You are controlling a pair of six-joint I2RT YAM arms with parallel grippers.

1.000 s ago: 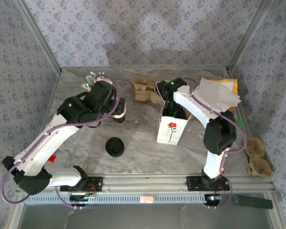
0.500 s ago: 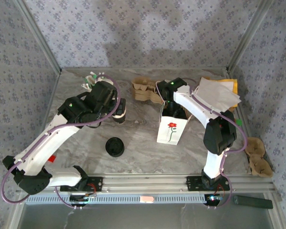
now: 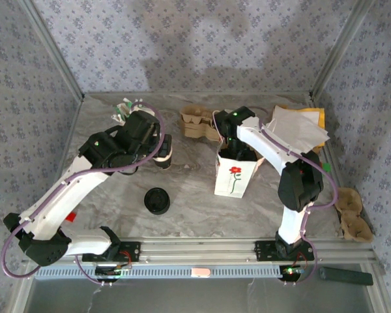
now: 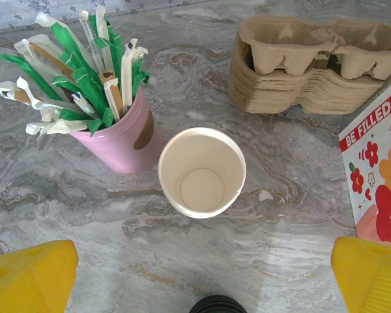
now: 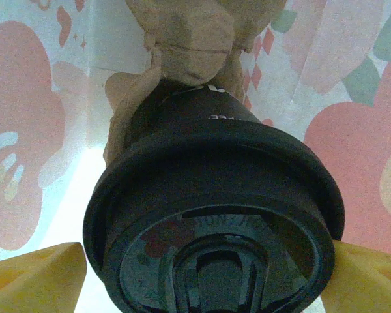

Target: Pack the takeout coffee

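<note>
Step in hand: the right arm is reaching down into the flowered paper bag (image 3: 234, 175); this is looking like the placing stage, with the cup being set inside.
Takeout coffee (image 5: 212, 169): it is sitting inside the bag with its black lid facing the wrist camera, and a brown pulp carrier (image 5: 182, 32) is pressing against its far side.
Right pincer (image 5: 195, 280): its yellow fingertips (image 5: 32, 277) are flanking the lid on both sides; I cannot tell whether they are pressing on it or standing just off it.
Left pincer (image 4: 199, 277): it is hanging wide and empty over a lidless cup (image 4: 202, 171) on the tabletop (image 4: 293, 215).
Next move: it is probably calling for jaws clear of the lid rim, then a straight lift out without snagging the bag walls or tipping the cup.
</note>
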